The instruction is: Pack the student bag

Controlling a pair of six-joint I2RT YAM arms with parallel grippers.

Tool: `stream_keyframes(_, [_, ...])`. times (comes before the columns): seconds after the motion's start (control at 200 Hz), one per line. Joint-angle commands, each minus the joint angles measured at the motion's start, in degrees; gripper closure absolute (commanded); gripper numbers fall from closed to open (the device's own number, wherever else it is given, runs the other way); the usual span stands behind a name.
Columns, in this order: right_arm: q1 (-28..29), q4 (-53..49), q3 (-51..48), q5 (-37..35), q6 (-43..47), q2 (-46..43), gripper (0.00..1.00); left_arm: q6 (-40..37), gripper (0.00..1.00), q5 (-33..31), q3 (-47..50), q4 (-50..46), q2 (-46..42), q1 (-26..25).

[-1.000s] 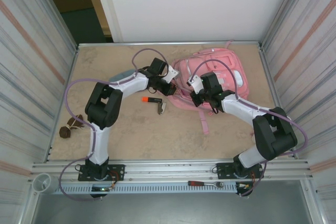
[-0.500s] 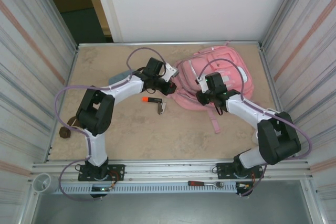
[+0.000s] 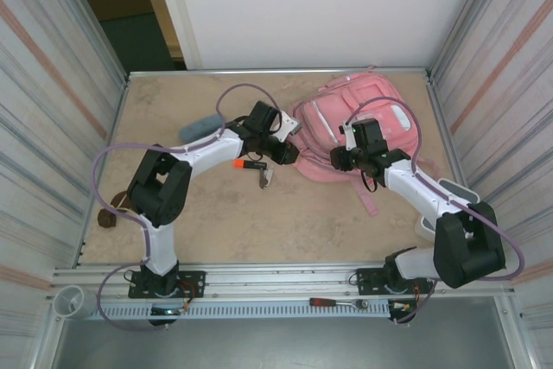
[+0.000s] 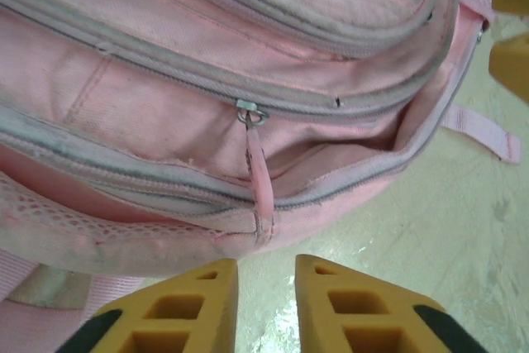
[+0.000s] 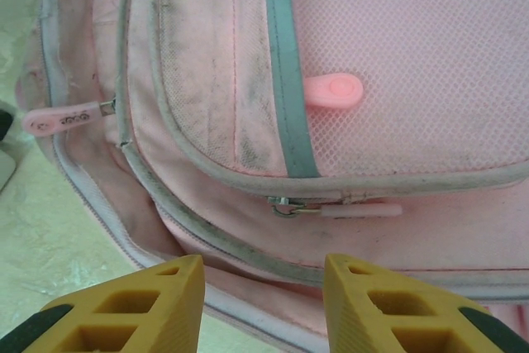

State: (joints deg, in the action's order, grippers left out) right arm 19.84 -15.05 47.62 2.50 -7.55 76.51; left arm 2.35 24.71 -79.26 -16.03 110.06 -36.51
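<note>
Top view bright, light even, coming from above. Soft faint shadows under arms on table [image 3: 259,222]. Doorway [image 3: 130,6] at top left dark. Side walls [image 3: 52,110] lean outward near edges. Wrist views sharp: cloth weave on student bag [image 5: 397,55] easy to see. Table there looks pale green. Small shade inside bag folds.

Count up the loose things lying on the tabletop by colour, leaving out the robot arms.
Pink student bag: 1
Orange-and-black marker: 1
Silvery item: 1
Grey-blue item: 1
Brown item: 1
White item: 1
Total: 6
</note>
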Motion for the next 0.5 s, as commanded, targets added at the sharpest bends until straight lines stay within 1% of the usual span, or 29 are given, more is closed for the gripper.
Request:
stream_keyframes(0.0, [-0.3,-0.2,-0.7,0.7,-2.4,-1.1,0.59,0.1,0.66,-3.7,-1.4,-0.5,-2.8,-0.8])
stream_keyframes(0.12, [-0.4,0.3,-0.9,0.3,-2.5,-1.0,0.59,0.1,0.55,-4.0,-1.5,1.1,-3.7,-0.9])
stream_keyframes(0.225, [-0.4,0.6,-0.7,0.1,-2.5,-0.7,0.59,-0.4,0.49,-3.9,-5.3,-1.9,-1.2,-1.3])
stream_keyframes(0.361, [-0.9,0.6,-0.8,-0.1,-2.4,-0.7,0.59,-2.5,0.45,-5.0,-9.8,-5.3,2.2,-2.6])
stream_keyframes(0.496, [-1.3,0.8,-1.2,0.1,-2.5,-0.7,0.59,-5.0,0.46,-7.3,-14.6,-9.3,5.8,-3.7])
